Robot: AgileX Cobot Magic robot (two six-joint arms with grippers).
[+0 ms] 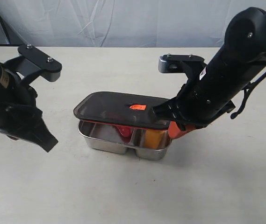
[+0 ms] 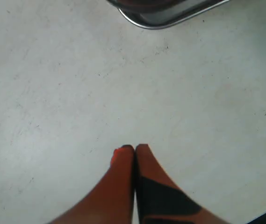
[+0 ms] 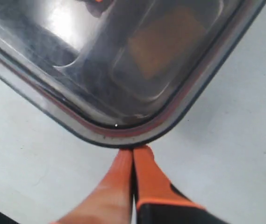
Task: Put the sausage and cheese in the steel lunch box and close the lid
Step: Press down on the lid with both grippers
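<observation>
Item: the steel lunch box point(image 1: 105, 143), on the table point(image 1: 123, 196), filled.
- Contents: the sausage point(image 1: 123, 130) in the larger compartment and the cheese point(image 1: 154, 137) in the smaller one. We judge the loading finished.
- The lid point(image 1: 118, 109): lies over the box but rides high and looks skewed, so it is not yet seated.
- The right gripper point(image 3: 133, 150): jaws pressed together with nothing between them, tips touching the lid's corner rim. We take this as a nudge to square the lid before pressing it down.
- The left gripper point(image 2: 134, 148): jaws together and empty, moving well apart from the box, we think to leave the other arm room.
</observation>
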